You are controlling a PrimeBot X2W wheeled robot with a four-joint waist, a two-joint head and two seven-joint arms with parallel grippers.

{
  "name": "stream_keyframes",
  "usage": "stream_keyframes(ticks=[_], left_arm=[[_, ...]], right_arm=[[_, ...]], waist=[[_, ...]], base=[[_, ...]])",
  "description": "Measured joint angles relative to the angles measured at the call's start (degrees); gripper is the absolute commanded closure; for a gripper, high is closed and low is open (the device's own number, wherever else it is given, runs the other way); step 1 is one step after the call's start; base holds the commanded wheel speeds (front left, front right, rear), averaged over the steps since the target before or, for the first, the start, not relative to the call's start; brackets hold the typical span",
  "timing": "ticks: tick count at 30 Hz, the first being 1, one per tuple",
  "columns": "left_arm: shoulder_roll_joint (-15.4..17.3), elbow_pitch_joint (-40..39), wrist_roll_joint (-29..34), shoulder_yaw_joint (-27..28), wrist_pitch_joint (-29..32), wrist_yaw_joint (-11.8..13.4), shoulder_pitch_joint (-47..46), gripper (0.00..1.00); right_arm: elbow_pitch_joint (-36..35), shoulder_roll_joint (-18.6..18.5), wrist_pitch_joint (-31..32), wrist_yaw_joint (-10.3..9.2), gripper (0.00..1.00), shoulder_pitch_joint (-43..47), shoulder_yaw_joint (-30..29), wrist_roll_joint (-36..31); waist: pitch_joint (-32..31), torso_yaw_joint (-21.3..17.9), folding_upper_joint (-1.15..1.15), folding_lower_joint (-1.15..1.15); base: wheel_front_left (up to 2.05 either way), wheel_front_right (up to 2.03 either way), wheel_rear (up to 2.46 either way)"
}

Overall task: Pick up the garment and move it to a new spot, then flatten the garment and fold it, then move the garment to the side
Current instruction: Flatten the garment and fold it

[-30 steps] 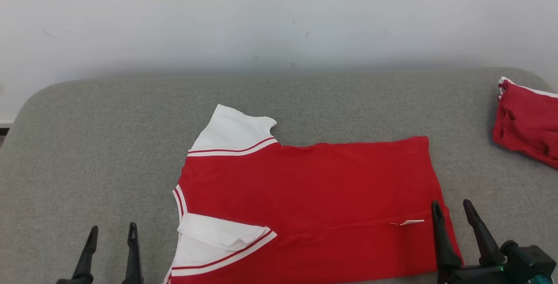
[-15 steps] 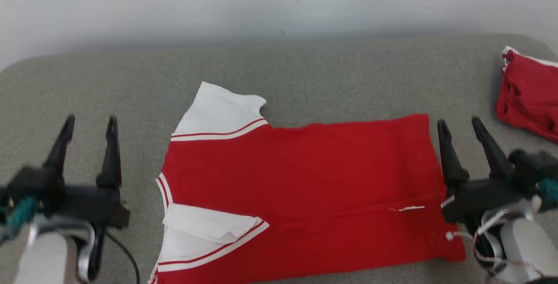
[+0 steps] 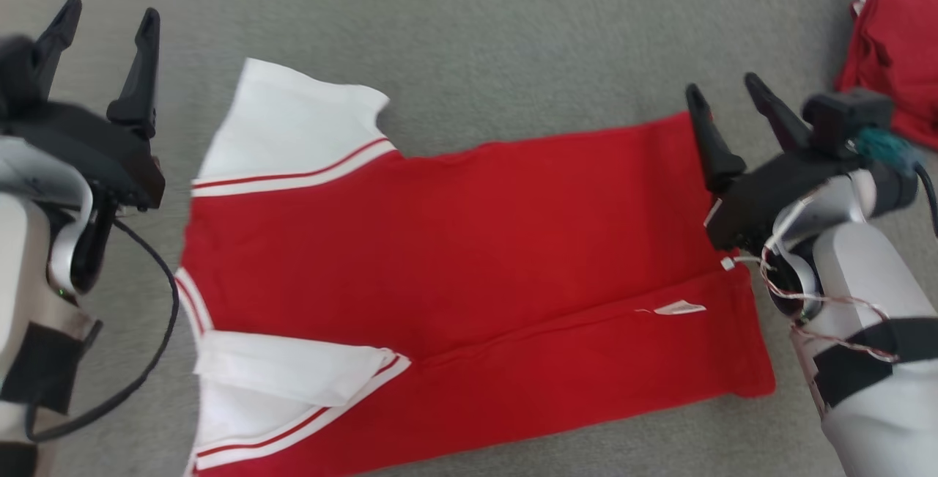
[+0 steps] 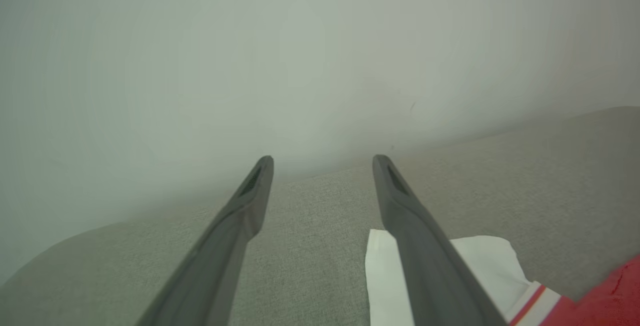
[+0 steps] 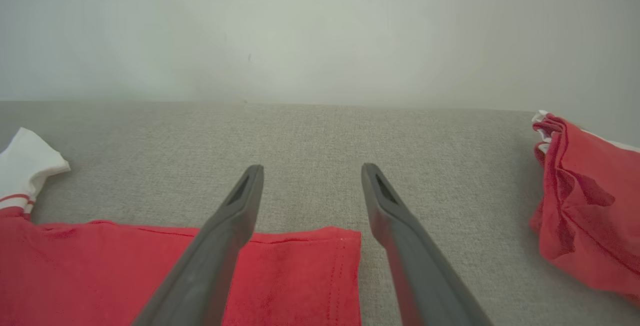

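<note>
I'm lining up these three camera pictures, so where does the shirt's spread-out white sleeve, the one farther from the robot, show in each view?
Head view: the white sleeve sits upper left, right of the left gripper.
Left wrist view: the sleeve is at bottom right, partly behind a dark finger.
Right wrist view: the sleeve is at the far left edge.
Shared landmark: the striped band along the sleeve's seam.

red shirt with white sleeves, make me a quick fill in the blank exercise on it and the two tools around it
1. The red shirt with white sleeves lies spread on a fabric surface coloured ____.
2. The left tool and right tool both stand ____, holding nothing.
3. A second, crumpled red garment sits at the robot's far ____.

Missing words: grey; open; right
</note>
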Motion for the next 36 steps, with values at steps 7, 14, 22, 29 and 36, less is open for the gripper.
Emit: stream_keyframes(ticks=[7,14,22,29,36], left_arm=[[3.76,5.25,-6.24,-8.43,8.20,-0.02,-7.21,0.00],[5.90,11.21,-9.50,-13.83,13.12,-0.03,-11.10,0.00],[6.86,16.94,-12.33,-16.48,14.54,-0.03,-14.50,0.00],[6.34,20.08,-15.03,-18.42,15.05,-0.03,-16.06,0.00],[5.34,21.16,-19.39,-20.02,17.06,-0.01,-17.18,0.92]], right_arm=[[4.54,-0.45,4.20,0.00,0.00,-5.95,4.83,2.09],[8.34,-0.43,7.86,0.00,0.00,-9.49,8.40,4.50],[12.19,1.20,7.98,0.00,0.00,-12.32,11.68,6.93],[15.14,1.71,7.05,0.00,0.00,-14.65,13.94,8.13],[16.96,1.64,6.46,0.00,1.00,-16.49,16.15,9.24]], waist=[[3.62,-4.05,0.00,0.00],[5.63,-6.81,0.00,-0.01],[7.61,-7.95,0.00,-0.02],[8.83,-8.32,0.00,-0.02],[9.48,-8.01,-0.01,-0.02]], base=[[0.00,0.00,0.00],[0.00,0.00,0.00],[0.00,0.00,0.00],[0.00,0.00,0.00],[0.00,0.00,0.00]])
